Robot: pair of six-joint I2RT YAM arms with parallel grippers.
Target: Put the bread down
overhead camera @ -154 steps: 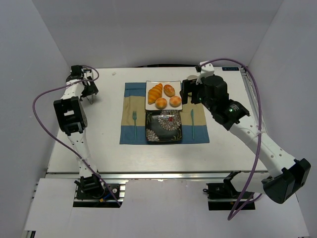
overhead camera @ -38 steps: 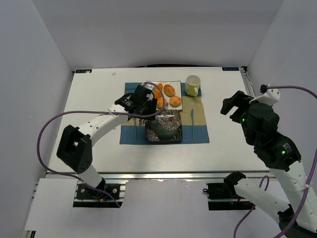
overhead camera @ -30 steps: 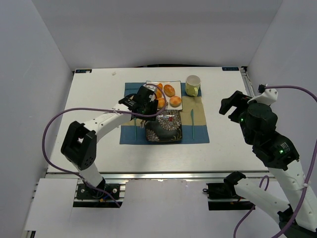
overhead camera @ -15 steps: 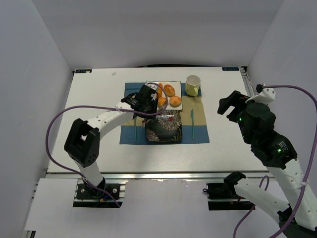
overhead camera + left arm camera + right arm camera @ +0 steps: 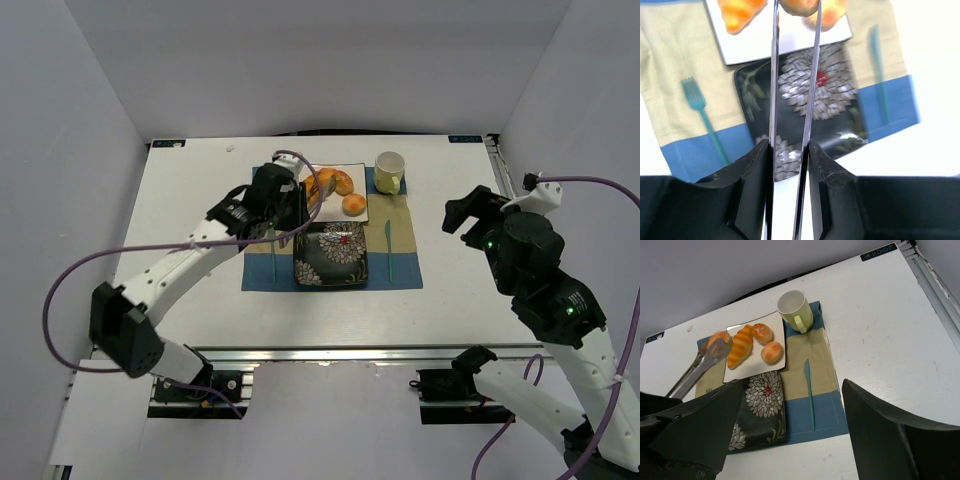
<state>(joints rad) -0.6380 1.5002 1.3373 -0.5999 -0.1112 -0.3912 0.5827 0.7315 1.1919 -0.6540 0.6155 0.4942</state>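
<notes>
Desk (image 5: pixel 200 280) holds a placemat (image 5: pixel 402 272). Left gripper (image 5: pixel 789 147) clamps tongs (image 5: pixel 774 90) pinching a bun (image 5: pixel 799 6) at their far tips; right gripper (image 5: pixel 466 210) gapes wide.

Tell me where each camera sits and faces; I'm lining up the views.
Top external: above and behind the bases, looking down on the table; left arm and right arm both show.
Left wrist: on the left arm, looking down along the left gripper, shut on the tongs, at the floral plate.
Right wrist: on the raised right arm, facing far-left toward the cup and white plate; the open right gripper frames the bottom.
Shared: all three show the floral plate.
</notes>
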